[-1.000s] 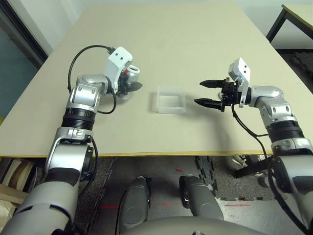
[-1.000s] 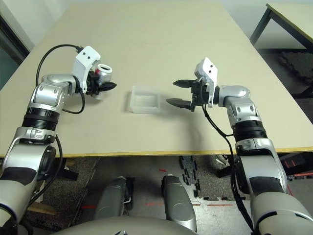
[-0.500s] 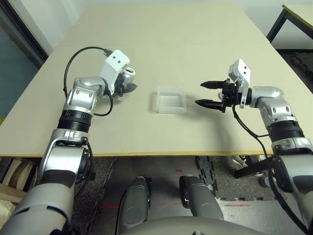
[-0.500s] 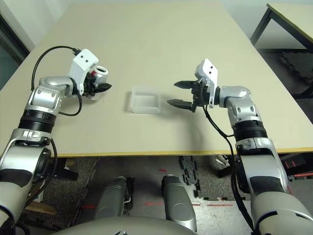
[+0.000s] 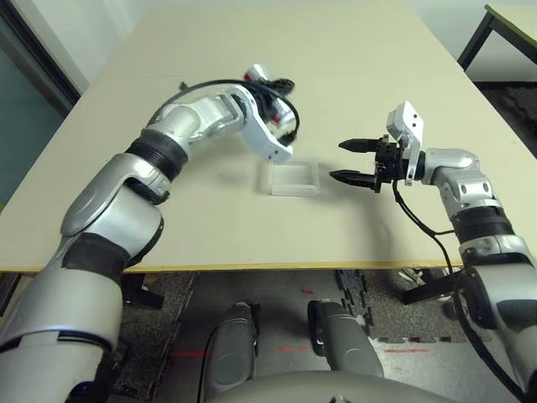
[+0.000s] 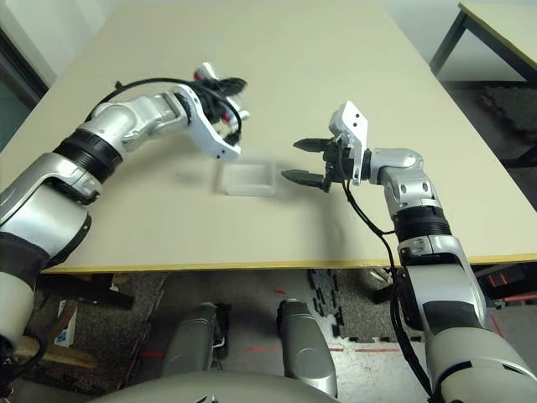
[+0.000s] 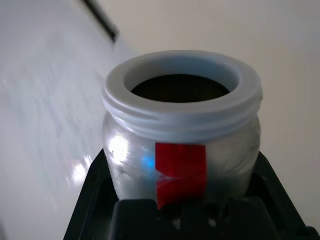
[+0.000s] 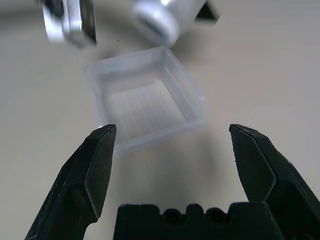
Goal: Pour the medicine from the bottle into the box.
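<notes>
Head view, box (image 5: 293, 178): clear, shallow, looks empty, mid-table between both arms.
Head view, left gripper (image 6: 220, 91): raised behind the box, closed on the bottle.
Head view, right gripper (image 5: 350, 161): fingers spread wide, just beside the box.
Head view, table (image 5: 252, 227): beige, bare toward its edges.
Left wrist view, bottle (image 7: 182, 130): uncapped, red-marked, clamped; inside dark, contents unclear.
Right wrist view, box: empty, beyond spread fingers (image 8: 98, 162).
</notes>
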